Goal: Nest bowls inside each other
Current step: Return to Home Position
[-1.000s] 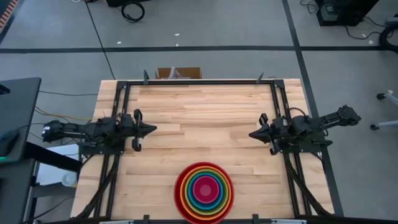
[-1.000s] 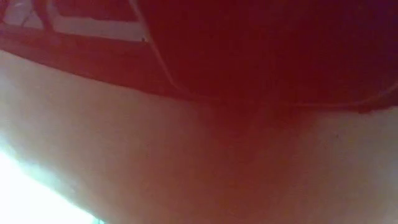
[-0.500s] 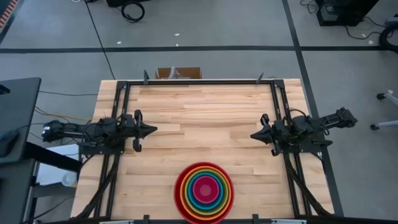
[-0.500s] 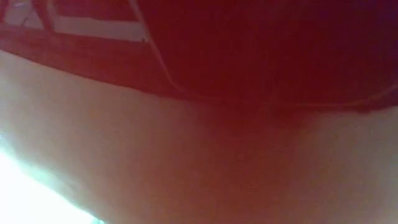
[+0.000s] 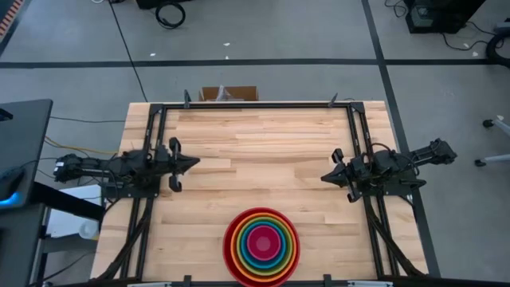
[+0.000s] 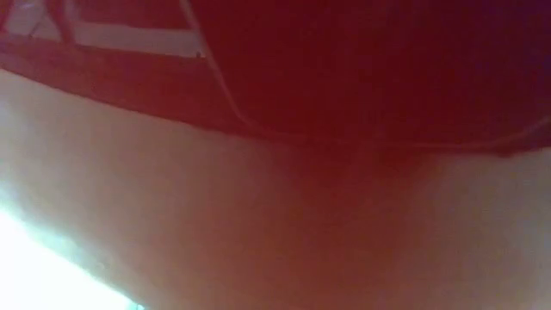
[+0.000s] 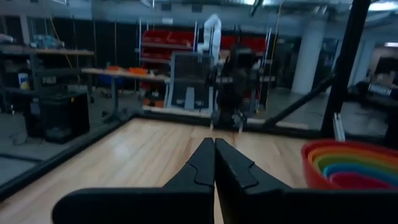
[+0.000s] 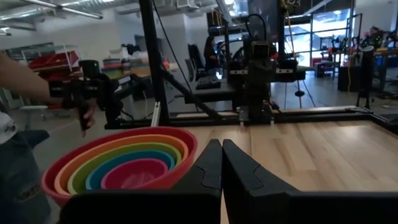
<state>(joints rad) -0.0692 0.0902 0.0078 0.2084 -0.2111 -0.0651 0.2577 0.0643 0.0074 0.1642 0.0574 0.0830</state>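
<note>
The bowls point(image 5: 260, 245) sit nested in one stack, forward of both my fingertip pairs and between them, near the table point(image 5: 263, 135) edge. The red bowl point(image 5: 226, 247) holds the orange bowl point(image 8: 124, 139), then the green bowl point(image 8: 127, 149), the blue bowl point(image 8: 130, 158), and the pink bowl point(image 5: 260, 243) innermost. My left gripper point(image 5: 196, 164) and right gripper point(image 5: 323, 176) hover at opposite sides of the table, tips pointing toward each other, well apart from the stack. Both wrist views show each pair of fingers pressed together on nothing. The upper part of the low view is filled by the red bowl's wall right against the lens. Only the right wrist view shows a person's forearm point(image 8: 25, 76) beyond the stack. A cardboard box point(image 5: 229, 93) lies past the table's far edge.
</note>
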